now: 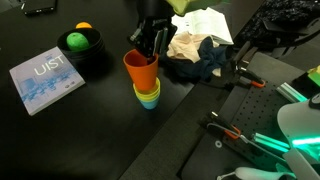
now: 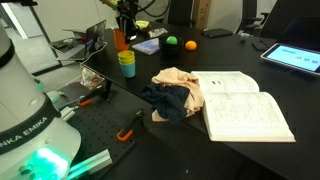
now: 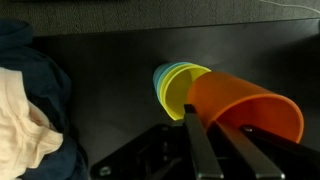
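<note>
My gripper (image 1: 150,42) is shut on the rim of an orange cup (image 1: 141,70) and holds it tilted just above a stack of nested cups, yellow on top of blue (image 1: 148,96). In the wrist view the fingers (image 3: 215,130) pinch the orange cup's (image 3: 245,105) wall, one finger inside and one outside, with the yellow and blue cups (image 3: 178,85) behind it. The orange cup (image 2: 120,41) and the stack (image 2: 127,63) also show far back in an exterior view.
A pile of dark and cream cloths (image 1: 195,58) lies beside the cups, with an open book (image 2: 245,105) near it. A black bowl with a green ball (image 1: 78,43) and a blue booklet (image 1: 45,78) lie across the table. Tools with orange handles (image 1: 232,133) lie on the mat.
</note>
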Robot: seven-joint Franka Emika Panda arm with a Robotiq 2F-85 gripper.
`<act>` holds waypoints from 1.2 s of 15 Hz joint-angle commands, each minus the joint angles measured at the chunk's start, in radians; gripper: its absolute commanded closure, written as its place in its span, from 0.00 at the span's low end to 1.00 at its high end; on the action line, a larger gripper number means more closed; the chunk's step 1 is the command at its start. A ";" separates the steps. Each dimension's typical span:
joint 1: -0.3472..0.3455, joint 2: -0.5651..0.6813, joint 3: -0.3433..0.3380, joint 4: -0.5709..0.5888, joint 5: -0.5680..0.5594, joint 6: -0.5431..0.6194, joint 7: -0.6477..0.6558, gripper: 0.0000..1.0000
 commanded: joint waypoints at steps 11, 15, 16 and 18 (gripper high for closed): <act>0.007 0.027 -0.002 -0.031 0.046 0.100 -0.065 0.99; 0.005 0.045 -0.001 -0.036 0.069 0.110 -0.088 0.99; 0.004 0.050 0.000 -0.036 0.071 0.113 -0.092 0.99; 0.004 0.058 0.003 -0.036 0.076 0.123 -0.099 0.99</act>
